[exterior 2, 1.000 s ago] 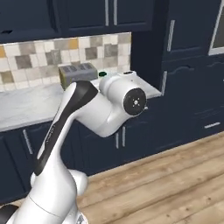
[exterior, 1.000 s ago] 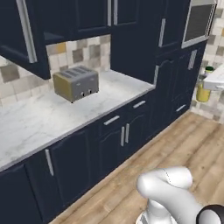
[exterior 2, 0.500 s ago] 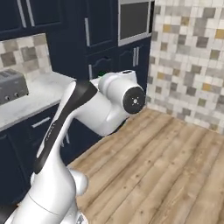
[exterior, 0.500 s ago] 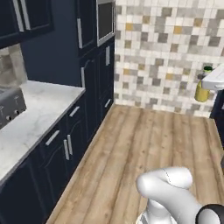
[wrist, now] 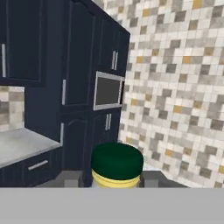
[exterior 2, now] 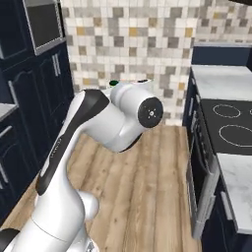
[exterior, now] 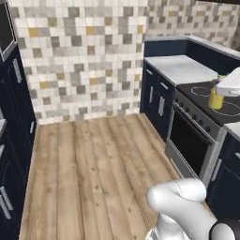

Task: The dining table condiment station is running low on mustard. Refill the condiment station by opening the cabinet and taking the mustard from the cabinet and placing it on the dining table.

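Base has swung round: a second ago both base views faced the toaster tabletop, now they face the tiled wall [exterior: 84, 61], wood floor [exterior: 93, 159] and stove [exterior: 213, 101]. The hand [wrist: 116, 177] is clenched on the mustard [wrist: 117, 166], its green cap sitting between the fingertips [wrist: 66, 178] in the hand view, yellow body also visible at the left base view's right edge. Judgement: retrieval done, transit to the dining table under way; table not yet reached.

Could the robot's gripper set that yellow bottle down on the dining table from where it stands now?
Probably not yet. The gripper is shut on the mustard, but ahead lie only wooden floor, a tiled wall and a stove; no dining table is near enough to tell.
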